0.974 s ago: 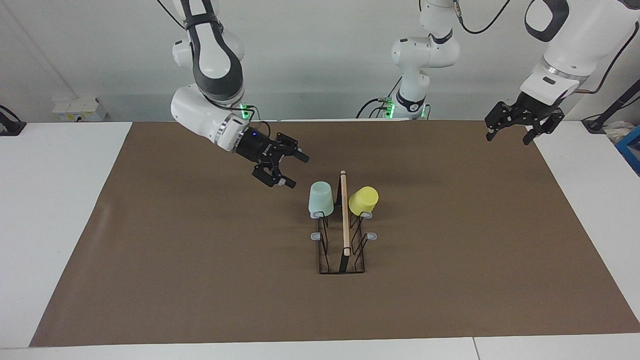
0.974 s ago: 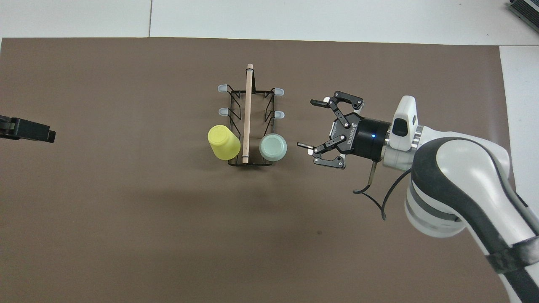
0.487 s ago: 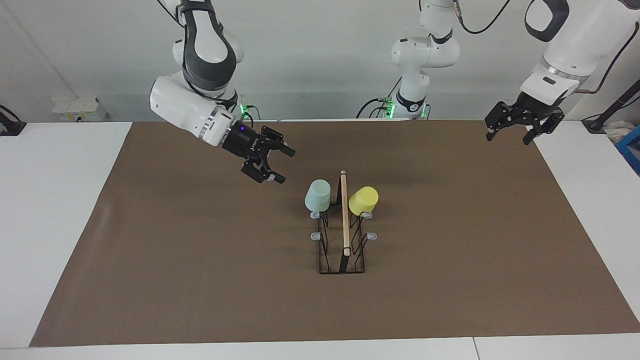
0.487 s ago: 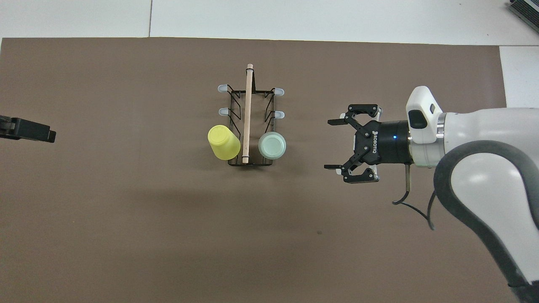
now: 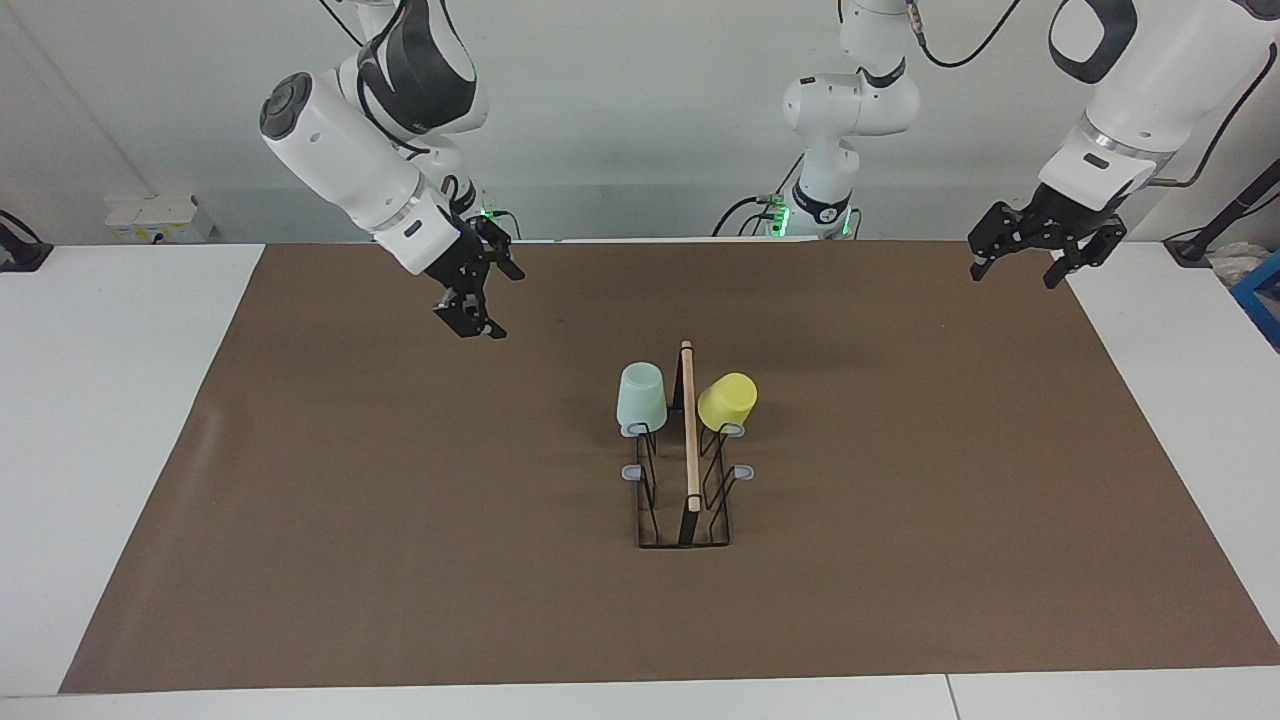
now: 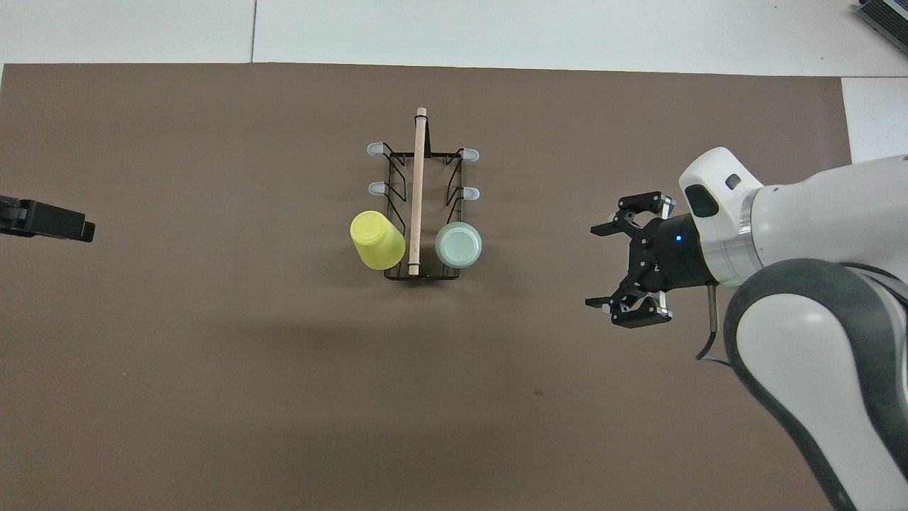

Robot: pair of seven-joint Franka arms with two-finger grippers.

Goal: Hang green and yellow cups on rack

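Note:
The rack (image 5: 690, 440) stands in the middle of the brown mat, its wooden rod (image 6: 417, 191) pointing away from the robots. The green cup (image 5: 641, 396) hangs upside down on the rack's prong nearest the robots, on the right arm's side; it also shows in the overhead view (image 6: 458, 245). The yellow cup (image 5: 727, 401) hangs tilted on the matching prong on the left arm's side (image 6: 377, 240). My right gripper (image 5: 500, 303) is open and empty, up in the air over the mat toward the right arm's end (image 6: 592, 267). My left gripper (image 5: 1015, 278) is open and empty over the mat's corner, waiting.
The brown mat (image 5: 400, 500) covers most of the white table (image 5: 110, 400). Several grey-tipped prongs (image 6: 374, 188) on the rack carry nothing. A blue box edge (image 5: 1262, 295) sits past the left arm's end of the table.
My right gripper has pulled away from beside the green cup, moving toward the right arm's end. The green cup rocked slightly on its prong. The left arm has not moved.

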